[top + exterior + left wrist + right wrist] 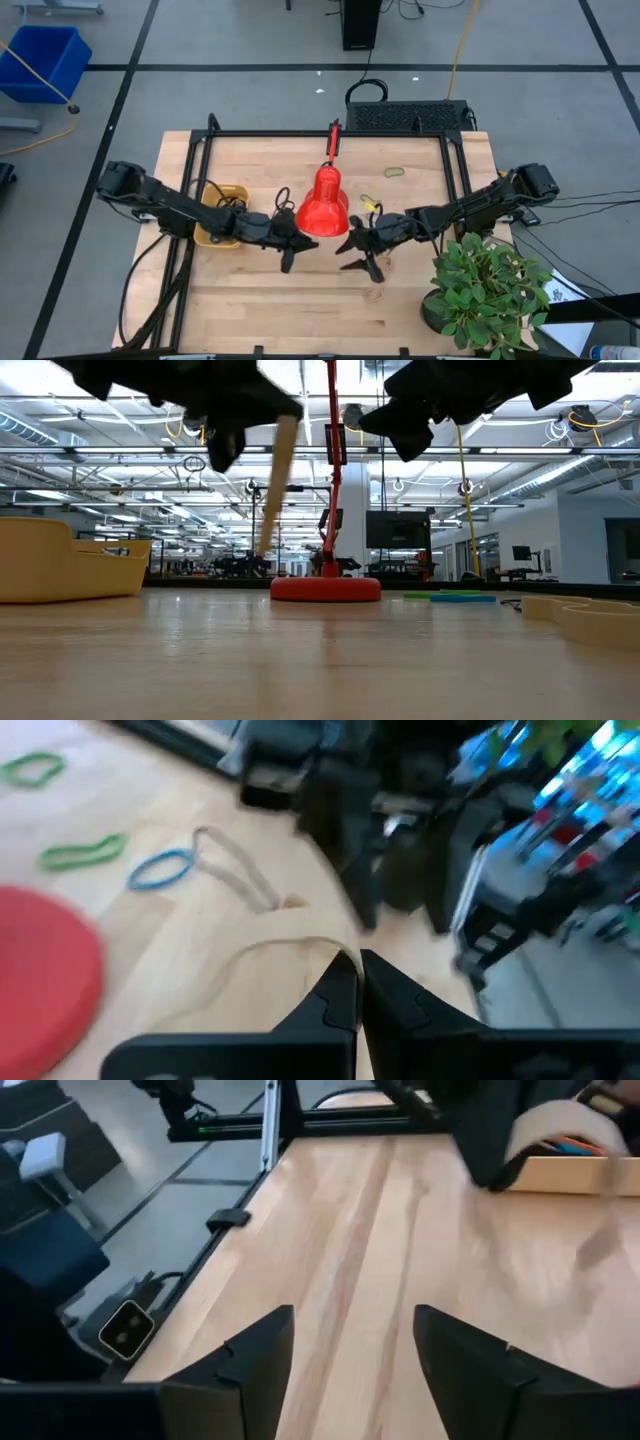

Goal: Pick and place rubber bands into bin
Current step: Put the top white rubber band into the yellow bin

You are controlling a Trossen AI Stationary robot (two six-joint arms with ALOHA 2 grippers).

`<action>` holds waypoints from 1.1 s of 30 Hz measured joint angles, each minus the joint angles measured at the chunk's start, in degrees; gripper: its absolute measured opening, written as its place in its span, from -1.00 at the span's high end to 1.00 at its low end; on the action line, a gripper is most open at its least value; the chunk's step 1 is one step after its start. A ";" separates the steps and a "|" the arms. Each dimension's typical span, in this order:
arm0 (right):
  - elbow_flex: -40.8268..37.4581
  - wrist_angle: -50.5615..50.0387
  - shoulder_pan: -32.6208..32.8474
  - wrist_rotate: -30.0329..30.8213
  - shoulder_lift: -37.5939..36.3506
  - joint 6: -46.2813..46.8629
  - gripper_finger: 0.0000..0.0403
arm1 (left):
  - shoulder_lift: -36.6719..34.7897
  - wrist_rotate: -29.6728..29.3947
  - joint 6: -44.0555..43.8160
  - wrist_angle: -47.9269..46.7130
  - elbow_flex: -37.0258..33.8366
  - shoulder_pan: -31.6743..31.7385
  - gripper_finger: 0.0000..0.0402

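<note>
A tan rubber band (272, 490) hangs from my left gripper (290, 250), which is shut on it above the table's middle, just right of the yellow bin (228, 190). In the left wrist view the band (250, 955) loops away from the shut fingertips. My right gripper (360, 258) hovers open on the other side of the red lamp, facing the left one, with nothing between its fingers (260, 1360). More rubber bands lie flat on the table: green ones (85, 850) and a blue one (160, 870). My left gripper pinches one end of the tan band's loop (335, 952) between its two shut fingertips. The fingers come from the table's left, slanting slightly downward. The band hangs slack below them, and in the low view its lower end (262, 548) is clear of the table.
A red lamp (322, 205) stands on its round base (325, 588) between and just beyond the two grippers. A potted plant (490, 290) fills the near right corner. A green band (395, 172) lies at the far right. Black frame rails (330, 133) border the table.
</note>
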 joint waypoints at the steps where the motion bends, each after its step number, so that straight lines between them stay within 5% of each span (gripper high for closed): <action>1: 0.00 -0.43 0.27 0.00 0.00 0.04 -0.02 | -1.80 -0.30 0.23 -3.33 -0.02 -0.03 0.97; 19: -0.04 -9.74 2.71 0.26 0.00 2.93 0.01 | -33.42 -13.91 -5.53 -48.52 -0.04 0.36 0.98; 33: -0.07 -10.00 2.41 0.51 0.02 2.93 0.01 | -35.01 -18.25 -27.11 -76.02 -0.02 0.55 0.98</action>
